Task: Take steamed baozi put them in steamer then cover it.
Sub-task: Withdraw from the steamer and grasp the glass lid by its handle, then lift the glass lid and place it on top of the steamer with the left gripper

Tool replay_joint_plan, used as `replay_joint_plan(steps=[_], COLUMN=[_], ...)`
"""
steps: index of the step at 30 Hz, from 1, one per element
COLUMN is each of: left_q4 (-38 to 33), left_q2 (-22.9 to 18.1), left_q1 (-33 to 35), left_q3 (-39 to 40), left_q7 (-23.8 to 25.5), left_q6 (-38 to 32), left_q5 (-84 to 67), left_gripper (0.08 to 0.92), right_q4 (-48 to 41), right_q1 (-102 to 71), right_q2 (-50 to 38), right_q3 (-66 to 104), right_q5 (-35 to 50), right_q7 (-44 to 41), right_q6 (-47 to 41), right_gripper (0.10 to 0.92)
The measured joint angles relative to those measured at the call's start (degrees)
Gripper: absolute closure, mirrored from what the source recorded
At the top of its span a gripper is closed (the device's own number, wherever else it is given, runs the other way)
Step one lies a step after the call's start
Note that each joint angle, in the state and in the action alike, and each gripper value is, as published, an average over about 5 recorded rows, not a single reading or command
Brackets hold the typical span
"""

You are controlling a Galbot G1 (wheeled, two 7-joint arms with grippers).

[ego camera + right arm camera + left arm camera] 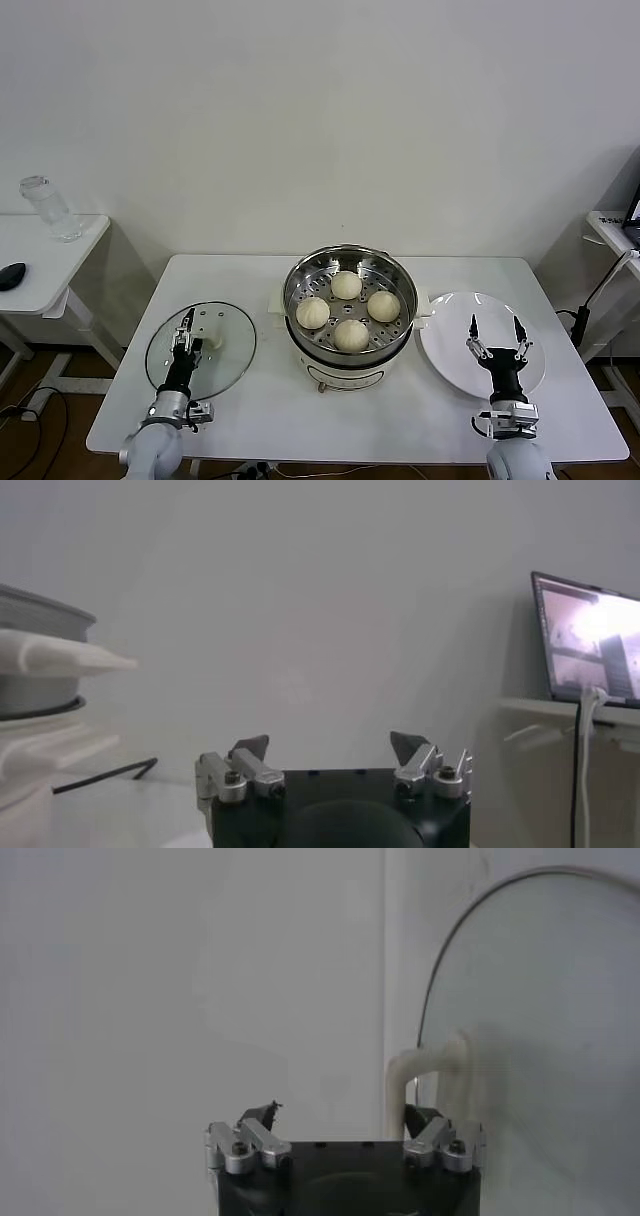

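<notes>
Several cream-white baozi (346, 285) sit on the perforated tray inside the shiny steamer (395, 275) at the table's middle; its side also shows in the right wrist view (40, 615). The clear glass cover (230, 350) lies flat on the table left of the steamer. My left gripper (186, 325) hangs over it, open. In the left wrist view the cover's cream handle (425, 1063) runs down between the left gripper's (343, 1110) fingers, close to one of them. My right gripper (495, 325) (330, 742) stands open and empty above the white plate.
The empty white plate (450, 350) lies right of the steamer. A side table at the left carries a clear bottle (48, 208) and a black mouse (10, 275). A laptop (590, 640) stands on a shelf at the right.
</notes>
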Motion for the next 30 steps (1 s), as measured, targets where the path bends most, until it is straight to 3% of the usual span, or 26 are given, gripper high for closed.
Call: replay_joint_plan(steps=[19, 22, 30], left_q4=[3.2, 3.0, -1.0], left_q2=[0.2, 0.4, 1.3], left_q1=[-1.6, -1.4, 0.0], left_q3=[-0.1, -0.1, -1.0], left_q7=[1.0, 1.2, 2.5], left_q6=[-0.6, -0.7, 0.2], left_q5=[-1.5, -2.2, -5.6], left_gripper=[0.766, 0.811, 0.813], right_q4=[1.6, 1.8, 1.7], right_q1=[-0.7, -0.7, -0.2], right_q2=[-0.4, -0.4, 0.0], right_q3=[0.5, 0.5, -0.1], right_q5=[-0.3, -0.4, -1.0], right_q7=[0.0, 0.0, 0.0], right_q6=[-0.2, -0.2, -0.2], right_gripper=[0.203, 0.203, 0.203])
